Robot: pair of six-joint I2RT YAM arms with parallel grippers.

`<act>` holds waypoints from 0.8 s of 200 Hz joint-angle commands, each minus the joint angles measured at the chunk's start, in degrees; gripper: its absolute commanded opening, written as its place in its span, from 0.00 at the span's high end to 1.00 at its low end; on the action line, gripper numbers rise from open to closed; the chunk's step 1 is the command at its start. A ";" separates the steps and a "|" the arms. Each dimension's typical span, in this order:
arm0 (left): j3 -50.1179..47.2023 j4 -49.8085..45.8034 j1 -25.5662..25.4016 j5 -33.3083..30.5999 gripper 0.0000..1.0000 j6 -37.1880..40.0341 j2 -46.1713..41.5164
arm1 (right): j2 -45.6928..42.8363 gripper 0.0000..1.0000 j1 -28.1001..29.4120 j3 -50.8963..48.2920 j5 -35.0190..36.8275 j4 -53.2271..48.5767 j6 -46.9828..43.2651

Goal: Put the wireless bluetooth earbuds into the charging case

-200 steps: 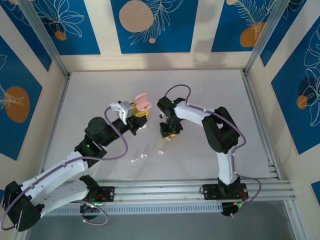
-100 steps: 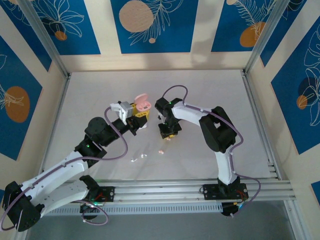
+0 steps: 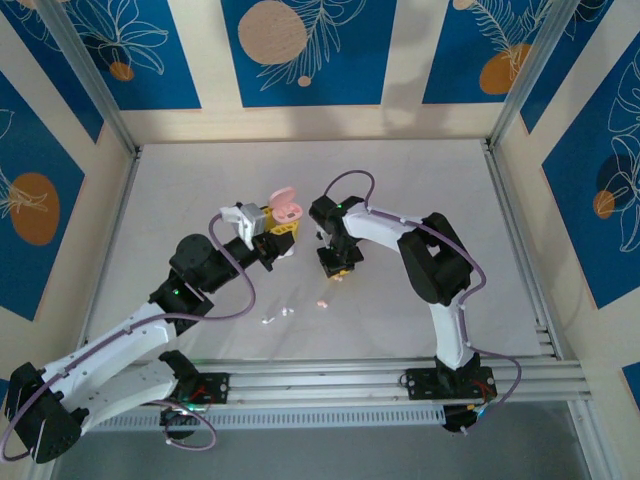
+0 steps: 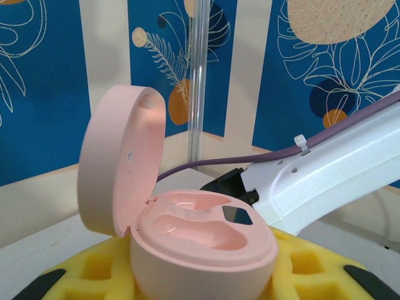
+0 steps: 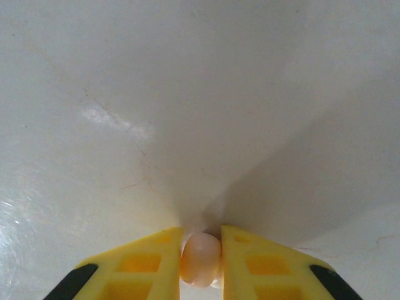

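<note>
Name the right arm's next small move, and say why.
Probably raise the right gripper from the table and swing it toward the pink case. Its fingers pinch a pink earbud, and the left gripper holds the case with its lid open and its wells empty.

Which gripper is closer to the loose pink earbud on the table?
Right. The right gripper sits just beyond the loose pink earbud, slightly to its right, pinching a second earbud. The left gripper is farther off, up and left, holding the pink case.
</note>
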 commanded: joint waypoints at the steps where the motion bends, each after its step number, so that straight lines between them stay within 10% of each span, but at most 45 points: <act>1: -0.40 1.11 0.36 -0.94 0.77 0.20 -0.70 | -4.21 0.80 -0.52 -1.01 -4.56 0.20 0.33; 98: -2.03 1.60 0.36 -2.03 0.77 1.16 -1.39 | -24.99 0.79 -17.49 -18.07 -65.77 27.25 9.39; 160: -2.29 1.59 0.43 -1.21 0.76 1.67 -0.86 | -26.55 0.79 -20.02 -19.87 -79.38 37.18 16.93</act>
